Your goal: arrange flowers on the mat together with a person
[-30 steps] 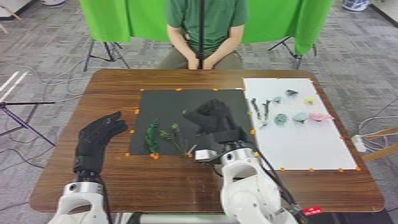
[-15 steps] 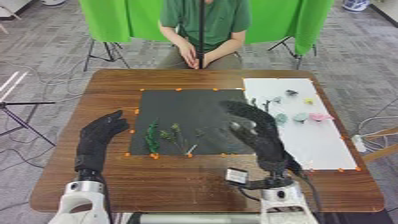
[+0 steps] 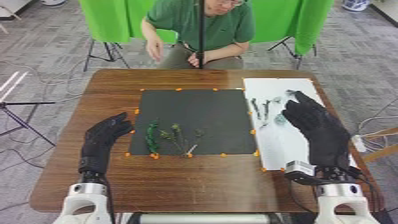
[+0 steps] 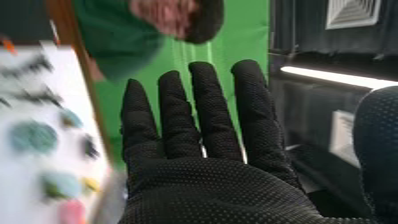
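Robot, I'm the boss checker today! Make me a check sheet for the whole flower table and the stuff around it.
Surface: brown wooden table, with a dark mat and a white sheet on it.
Flower things: green leafy stem and thin sprigs on the mat; teal flower, yellow flower and pink flower on the sheet.
Clutter: bits of orange tape along the edges.
Hands: left hand beside the mat, right hand over the sheet, fingers straight.
Cables: thin ones on the floor.
Surroundings: green cloth, gray carpet.
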Controlling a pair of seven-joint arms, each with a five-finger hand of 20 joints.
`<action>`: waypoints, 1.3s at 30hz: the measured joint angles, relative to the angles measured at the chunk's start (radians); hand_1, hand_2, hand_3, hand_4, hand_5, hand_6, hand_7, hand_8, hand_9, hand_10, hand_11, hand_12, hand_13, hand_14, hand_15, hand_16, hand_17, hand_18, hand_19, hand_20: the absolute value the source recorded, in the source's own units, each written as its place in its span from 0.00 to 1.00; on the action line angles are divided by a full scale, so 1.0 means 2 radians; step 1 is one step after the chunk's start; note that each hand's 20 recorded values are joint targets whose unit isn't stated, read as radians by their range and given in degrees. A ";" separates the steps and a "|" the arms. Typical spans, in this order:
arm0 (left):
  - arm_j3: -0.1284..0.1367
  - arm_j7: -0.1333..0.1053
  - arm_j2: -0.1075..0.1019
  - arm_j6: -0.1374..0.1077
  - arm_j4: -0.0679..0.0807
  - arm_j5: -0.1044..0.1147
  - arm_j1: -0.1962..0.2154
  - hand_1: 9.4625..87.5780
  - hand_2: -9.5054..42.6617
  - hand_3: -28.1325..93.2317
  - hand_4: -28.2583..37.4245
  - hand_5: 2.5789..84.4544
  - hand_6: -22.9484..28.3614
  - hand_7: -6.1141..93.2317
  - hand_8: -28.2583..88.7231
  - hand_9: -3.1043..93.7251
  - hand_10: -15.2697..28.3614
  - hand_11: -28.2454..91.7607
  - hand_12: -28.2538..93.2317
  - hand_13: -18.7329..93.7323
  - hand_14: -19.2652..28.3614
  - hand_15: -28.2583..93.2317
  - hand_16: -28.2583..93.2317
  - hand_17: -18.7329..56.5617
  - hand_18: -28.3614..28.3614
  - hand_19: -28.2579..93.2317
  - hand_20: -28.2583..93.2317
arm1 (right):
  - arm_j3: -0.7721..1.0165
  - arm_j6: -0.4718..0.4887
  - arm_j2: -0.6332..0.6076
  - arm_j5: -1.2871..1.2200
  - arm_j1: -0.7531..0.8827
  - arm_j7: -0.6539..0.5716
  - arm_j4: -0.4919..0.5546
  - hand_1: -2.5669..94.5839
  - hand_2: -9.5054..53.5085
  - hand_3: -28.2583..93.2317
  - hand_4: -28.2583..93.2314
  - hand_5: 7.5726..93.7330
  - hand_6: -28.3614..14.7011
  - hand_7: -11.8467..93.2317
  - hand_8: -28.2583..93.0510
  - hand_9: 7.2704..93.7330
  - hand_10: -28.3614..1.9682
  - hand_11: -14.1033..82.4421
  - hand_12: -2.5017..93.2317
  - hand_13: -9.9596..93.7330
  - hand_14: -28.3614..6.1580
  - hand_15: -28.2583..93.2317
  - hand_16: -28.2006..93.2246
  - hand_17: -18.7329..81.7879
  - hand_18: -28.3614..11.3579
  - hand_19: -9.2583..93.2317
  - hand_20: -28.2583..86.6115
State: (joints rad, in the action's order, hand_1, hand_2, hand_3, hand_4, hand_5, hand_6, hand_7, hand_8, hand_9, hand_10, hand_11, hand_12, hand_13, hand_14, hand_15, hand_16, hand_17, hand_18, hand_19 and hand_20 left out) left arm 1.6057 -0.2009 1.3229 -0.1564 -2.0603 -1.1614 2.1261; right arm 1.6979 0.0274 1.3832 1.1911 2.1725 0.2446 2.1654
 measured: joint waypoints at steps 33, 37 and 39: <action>-0.001 -0.011 0.002 0.006 0.004 -0.004 0.001 0.30 0.18 0.75 0.18 0.61 0.53 0.25 0.18 0.57 0.68 0.44 0.35 0.54 0.82 0.49 0.22 0.38 0.78 0.42 0.42 | 0.010 -0.011 0.010 -0.044 -0.019 -0.003 -0.015 0.14 0.15 0.88 0.10 0.51 0.65 0.23 0.17 0.50 0.45 0.22 0.20 0.46 0.40 0.33 0.41 0.39 0.34 0.16 0.51; -0.001 -0.011 0.002 0.006 0.004 -0.004 0.001 0.30 0.18 0.76 0.18 0.61 0.53 0.25 0.18 0.57 0.68 0.44 0.35 0.54 0.82 0.49 0.22 0.38 0.78 0.42 0.42 | 0.010 -0.011 0.010 -0.042 -0.018 -0.004 -0.015 0.14 0.15 0.88 0.10 0.51 0.65 0.23 0.17 0.49 0.45 0.21 0.20 0.45 0.43 0.32 0.41 0.39 0.34 0.16 0.51; 0.000 -0.011 0.002 0.006 0.004 -0.004 0.000 0.30 0.18 0.76 0.18 0.61 0.53 0.25 0.18 0.57 0.68 0.44 0.35 0.54 0.82 0.49 0.22 0.38 0.78 0.42 0.42 | 0.009 -0.012 0.010 -0.040 -0.018 -0.004 -0.015 0.14 0.14 0.88 0.10 0.51 0.65 0.23 0.17 0.49 0.45 0.21 0.20 0.45 0.44 0.32 0.41 0.39 0.34 0.16 0.51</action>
State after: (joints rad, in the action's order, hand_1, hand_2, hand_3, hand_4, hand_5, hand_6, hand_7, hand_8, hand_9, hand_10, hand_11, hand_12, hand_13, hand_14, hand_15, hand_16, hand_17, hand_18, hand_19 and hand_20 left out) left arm 1.6051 -0.2231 1.3272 -0.1443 -2.0527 -1.1690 2.1270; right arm 1.7164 0.0033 1.4038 1.1102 2.1368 0.2366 2.1356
